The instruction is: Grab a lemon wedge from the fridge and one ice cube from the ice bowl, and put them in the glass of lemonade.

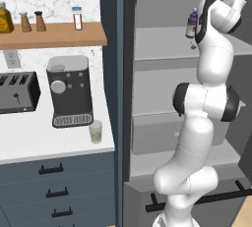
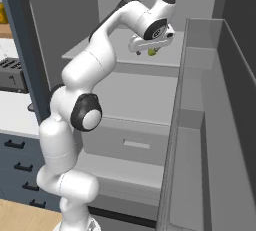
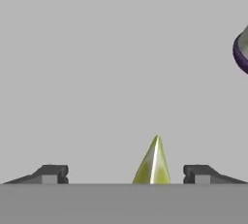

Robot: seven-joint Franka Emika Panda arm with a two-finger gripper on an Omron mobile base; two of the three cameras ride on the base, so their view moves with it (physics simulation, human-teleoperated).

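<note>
The fridge [image 1: 167, 49] stands open, and my arm reaches onto its upper pale shelf [image 2: 125, 55]. The lemon wedge [image 3: 153, 164], a small yellow-green piece, lies on that shelf between my fingertips [image 3: 54, 173], with a gap on each side. My gripper [image 3: 126, 174] is open around it, touching nothing. From the right base the gripper [image 2: 149, 50] hangs just over the lemon wedge [image 2: 153, 52]. The glass of lemonade [image 1: 95, 131] stands on the white counter left of the fridge, near its front edge. The ice cube and the ice bowl are out of view.
A purple-capped bottle [image 1: 192, 24] stands on the same shelf beside the hand, its cap at the right. The fridge door [image 2: 210, 125] swings open on the right. A coffee machine [image 1: 70, 91] and toaster [image 1: 18, 92] sit on the counter; jars line a wooden shelf [image 1: 54, 34].
</note>
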